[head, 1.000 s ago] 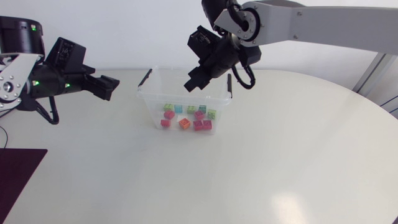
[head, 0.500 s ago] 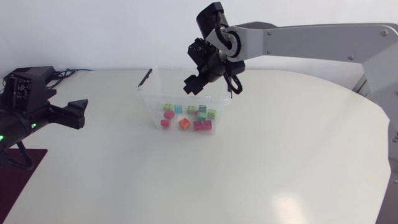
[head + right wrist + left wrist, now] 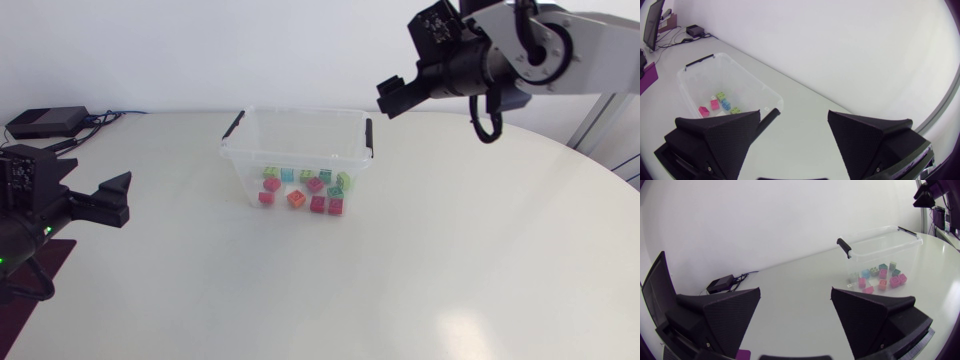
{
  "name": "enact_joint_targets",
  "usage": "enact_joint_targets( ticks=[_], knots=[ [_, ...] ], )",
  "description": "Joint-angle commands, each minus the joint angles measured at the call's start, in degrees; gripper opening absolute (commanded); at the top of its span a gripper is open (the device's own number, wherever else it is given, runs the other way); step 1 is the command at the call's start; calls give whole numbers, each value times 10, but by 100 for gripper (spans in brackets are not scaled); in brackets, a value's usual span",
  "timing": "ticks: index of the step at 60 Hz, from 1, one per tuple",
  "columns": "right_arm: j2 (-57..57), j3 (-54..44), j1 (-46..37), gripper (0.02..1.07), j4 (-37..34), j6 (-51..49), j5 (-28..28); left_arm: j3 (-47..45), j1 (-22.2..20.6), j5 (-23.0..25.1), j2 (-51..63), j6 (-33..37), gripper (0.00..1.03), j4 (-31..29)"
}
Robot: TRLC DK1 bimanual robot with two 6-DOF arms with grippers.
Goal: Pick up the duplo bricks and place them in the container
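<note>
Duplo bricks (image 3: 296, 198) were well apart from both claws. Right gripper (image 3: 388, 97) was spread wide with nothing between its fingers, hanging above the table (image 3: 420, 260) past the far right corner of the container (image 3: 232, 152). Left gripper (image 3: 115, 198) was also spread and holding nothing, well above the table near its left edge. Bricks all lay loose on the floor of the clear, black-handled container.
</note>
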Motion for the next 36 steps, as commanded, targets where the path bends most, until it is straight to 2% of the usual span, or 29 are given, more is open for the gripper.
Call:
enact_joint_targets(
  ticks=[1,9,16,36],
  knots=[
    [-48,-71,-9,100,23,-5,14,-26,1,-2,-10,-26,99,20],
    [-144,-179,-17,100,69,-15,43,-37,2,-2,-23,-30,99,22],
    [-205,-237,-35,100,83,-15,48,-52,2,-2,-42,-32,99,33],
    [-367,-356,-86,100,84,-20,47,-92,3,-2,-103,-33,99,37]
  ],
)
